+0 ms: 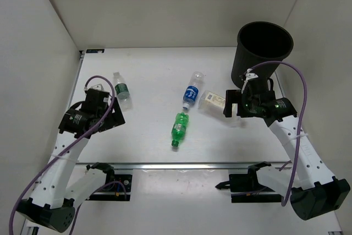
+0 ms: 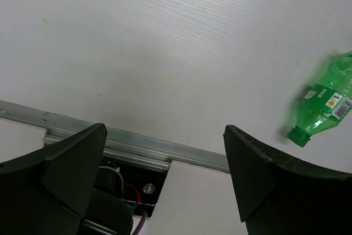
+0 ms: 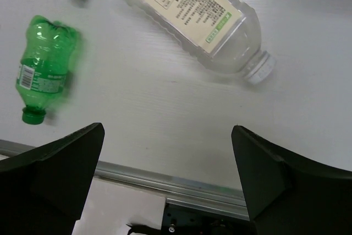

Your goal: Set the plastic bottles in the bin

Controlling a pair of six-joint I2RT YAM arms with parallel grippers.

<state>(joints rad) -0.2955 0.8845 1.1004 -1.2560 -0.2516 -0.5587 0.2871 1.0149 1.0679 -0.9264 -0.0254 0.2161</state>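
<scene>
Four bottles lie on the white table (image 1: 154,70). One with a dark green label and white cap (image 1: 122,90) is at the left. One with a blue label (image 1: 191,94), a translucent green one (image 1: 178,129) and one with a whitish label (image 1: 213,100) lie in the middle. The black bin (image 1: 263,53) stands upright at the back right. My left gripper (image 1: 113,115) is open and empty, just in front of the dark-green-label bottle. My right gripper (image 1: 234,109) is open and empty, just right of the whitish-label bottle (image 3: 187,4). The green bottle also shows in the right wrist view (image 3: 47,64) and the left wrist view (image 2: 324,105).
White walls close in the table on the left, back and right. A metal rail (image 1: 181,165) runs along the near edge, also seen in the left wrist view (image 2: 137,144). The arm bases and purple cables sit below it.
</scene>
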